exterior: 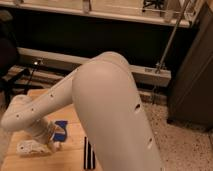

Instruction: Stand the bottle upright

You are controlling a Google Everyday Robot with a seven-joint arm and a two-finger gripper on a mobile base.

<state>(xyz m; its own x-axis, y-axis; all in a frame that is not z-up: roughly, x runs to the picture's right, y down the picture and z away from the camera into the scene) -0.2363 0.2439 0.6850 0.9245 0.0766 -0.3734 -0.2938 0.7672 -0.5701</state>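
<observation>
Camera view has the small whitish speckled plastic bottle (31,147) lying flat on the wooden worktop (70,161), the hand (50,144) low beside it, its grip impossible to tell; probably best to pinch one end firmly and pivot slowly.

The white arm (115,115) fills the middle of the frame, its forearm running to the lower left. There the hand (50,141) sits low over the wooden bench (70,152), at the right end of the bottle (29,148), which lies on its side. A flat blue piece (61,131) lies just right of the hand, and a black striped object (89,156) lies at the bottom edge.
</observation>
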